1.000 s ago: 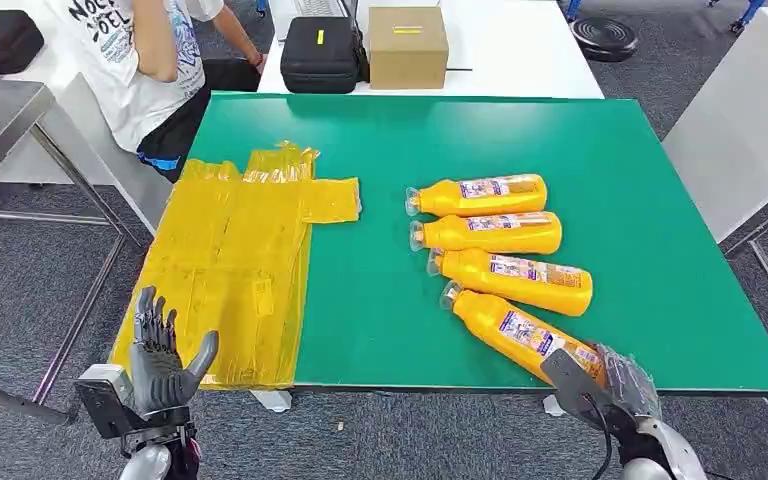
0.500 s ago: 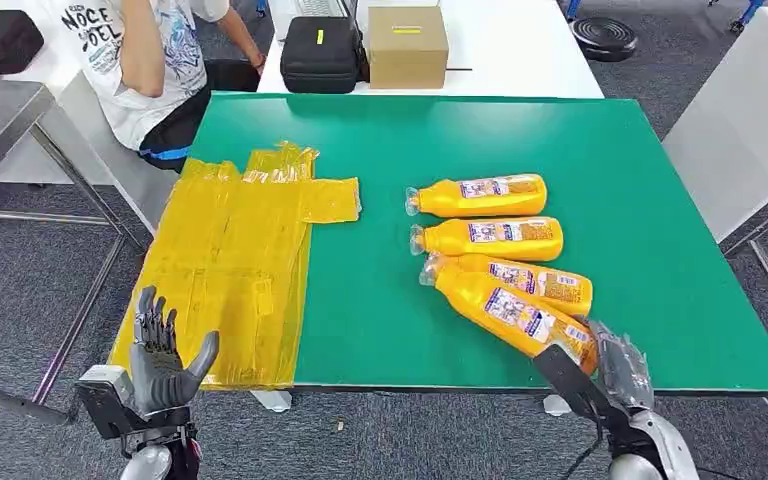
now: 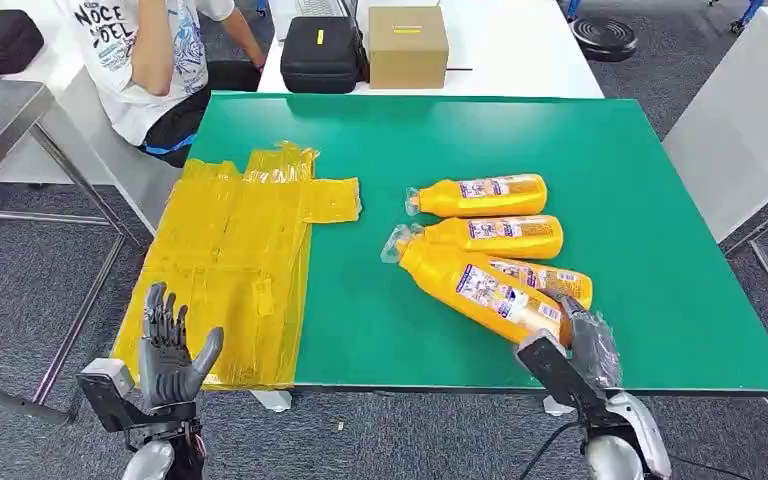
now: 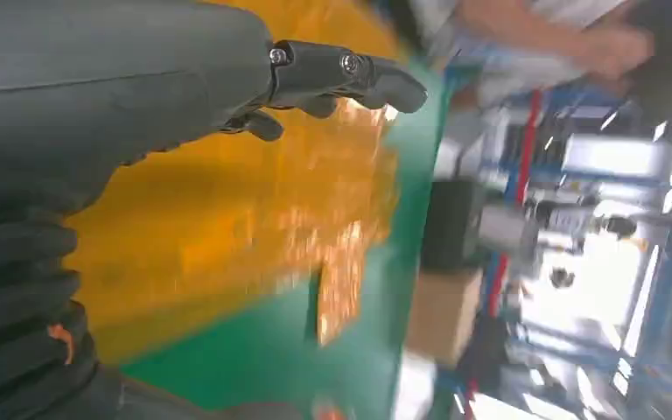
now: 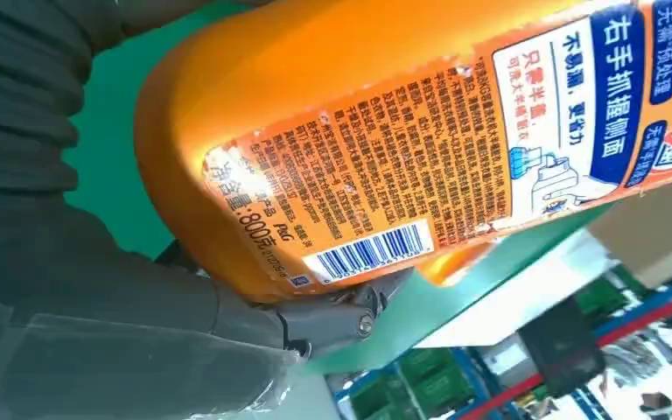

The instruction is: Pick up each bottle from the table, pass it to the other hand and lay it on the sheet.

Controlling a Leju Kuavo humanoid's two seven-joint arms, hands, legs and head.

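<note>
Since a second ago, the nearest orange plastic bottle (image 3: pixel 472 288) is lifting off the surface in the right hand (image 3: pixel 568 350): it was lying flat at the near edge, and now it is rising and swinging toward the middle, its neck end crossing over the bottle behind it. The left hand (image 3: pixel 172 352) is shifting only slightly from where it was.

The green tabletop (image 3: pixel 600 150) is carrying a crinkled yellow plastic sheet (image 3: pixel 235 260), which is covering its left part and reaching the near edge. Three more orange bottles are lying on their sides to the right of the sheet, long axes running across the tabletop with necks toward the sheet: the farthest one (image 3: pixel 480 195), the middle one (image 3: pixel 495 236) just beside it, and the nearest one (image 3: pixel 550 280) partly hiding under the lifted bottle.

The lifted bottle is slanting, its long axis running from the base in the right hand, near the front edge, up and left to its clear-capped neck (image 3: pixel 397 243), which is pointing toward the sheet. The right hand is grasping the bottle by its base end, label side showing in the right wrist view (image 5: pixel 420 131). The left hand is hovering released in front of the sheet's near edge, fingers (image 4: pixel 350 74) spread, holding nothing.
</note>
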